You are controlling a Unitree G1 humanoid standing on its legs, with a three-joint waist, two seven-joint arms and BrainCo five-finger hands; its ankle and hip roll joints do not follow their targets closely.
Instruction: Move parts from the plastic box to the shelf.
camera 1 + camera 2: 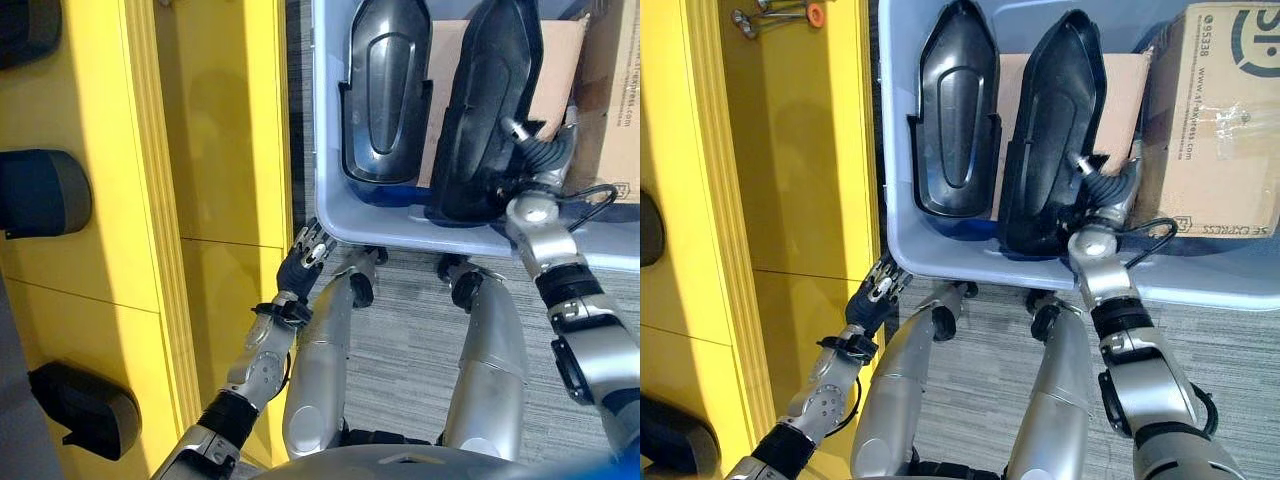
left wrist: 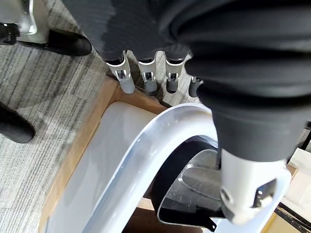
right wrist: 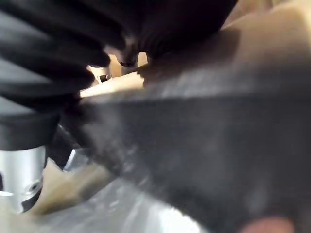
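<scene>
Pale blue plastic box (image 1: 940,262) sits on the grey carpet beside the yellow shelf (image 1: 215,150). Two black moulded parts stand in it, leaning on a sheet of cardboard (image 1: 1012,90): left part (image 1: 952,110) untouched, right part (image 1: 1050,140) with the right hand (image 1: 1102,190) against its outer edge. Fingers hidden behind that part; cannot tell whether they grip. Left hand (image 1: 305,255) hangs just below the box's near corner, fingers straight, holding nothing. Several dark parts (image 1: 45,190) already rest on the shelf.
</scene>
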